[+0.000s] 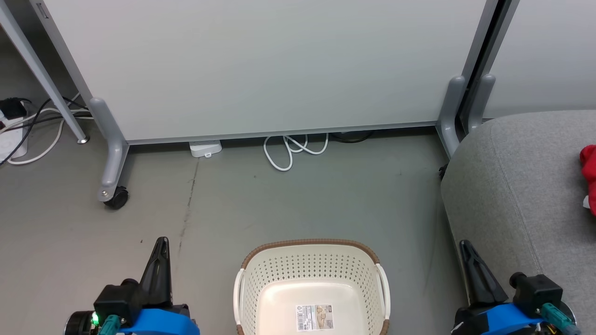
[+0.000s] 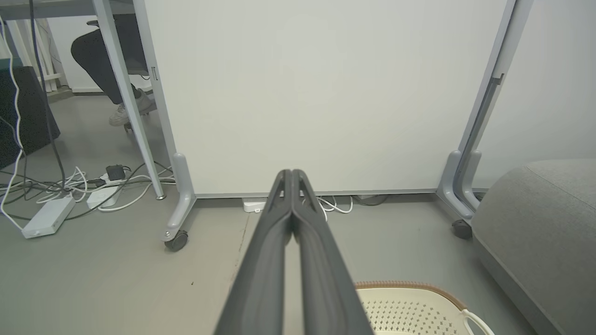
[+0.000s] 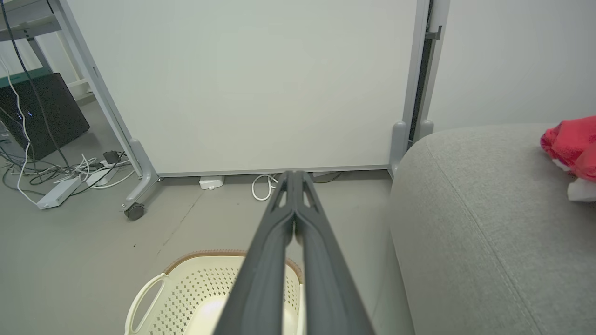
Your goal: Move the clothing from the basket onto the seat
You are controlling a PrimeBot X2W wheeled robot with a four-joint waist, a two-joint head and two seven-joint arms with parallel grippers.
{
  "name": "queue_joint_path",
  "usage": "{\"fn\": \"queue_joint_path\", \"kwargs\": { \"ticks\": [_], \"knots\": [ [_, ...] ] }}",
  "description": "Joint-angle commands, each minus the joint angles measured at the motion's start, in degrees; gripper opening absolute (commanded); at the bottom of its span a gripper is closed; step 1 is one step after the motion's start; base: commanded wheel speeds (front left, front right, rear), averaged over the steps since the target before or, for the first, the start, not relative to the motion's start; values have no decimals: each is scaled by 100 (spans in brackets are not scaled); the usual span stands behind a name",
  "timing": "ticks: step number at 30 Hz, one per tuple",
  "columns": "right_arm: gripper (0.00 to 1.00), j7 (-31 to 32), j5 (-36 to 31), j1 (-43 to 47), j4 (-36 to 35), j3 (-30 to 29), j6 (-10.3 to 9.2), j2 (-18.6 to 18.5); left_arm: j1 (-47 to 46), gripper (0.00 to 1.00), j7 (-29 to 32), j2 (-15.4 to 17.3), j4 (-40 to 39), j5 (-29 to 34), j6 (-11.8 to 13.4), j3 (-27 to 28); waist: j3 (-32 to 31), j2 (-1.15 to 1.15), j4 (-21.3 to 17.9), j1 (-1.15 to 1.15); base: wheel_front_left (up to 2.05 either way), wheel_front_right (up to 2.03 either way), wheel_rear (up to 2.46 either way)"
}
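While flanking basket (image 1: 311, 243), pinched tip to tip on nothing: left gripper (image 1: 162, 241), right gripper (image 1: 462, 243). Stuck to basket bottom: label (image 1: 315, 317). Red clothing (image 1: 589, 177) lying on seat (image 1: 512, 186), well apart from basket.

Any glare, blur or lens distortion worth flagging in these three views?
Head view: flat, even light and sharp focus. Left wrist view: the wide-angle lens splays the posts of the partition outward. Right wrist view: the same splay, and the clothing at the right edge looks slightly soft.
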Motion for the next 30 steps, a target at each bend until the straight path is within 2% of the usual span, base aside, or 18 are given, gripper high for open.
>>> {"fn": "queue_joint_path", "kwargs": {
  "ticks": [1,14,30],
  "knots": [
    [0,77,261,-47,-30,-38,0,-1,-87,0,92,1,-6,-255,-6,58,-1,0,-9,0,0,0,0],
    [0,431,1707,-120,-82,-134,0,1,-167,0,437,2,-43,-1736,-40,161,-8,0,-61,0,0,0,0],
    [0,802,3204,-215,-120,-237,0,3,-263,0,801,2,-66,-3263,-75,284,-16,0,-126,0,0,0,0]
  ]
}}
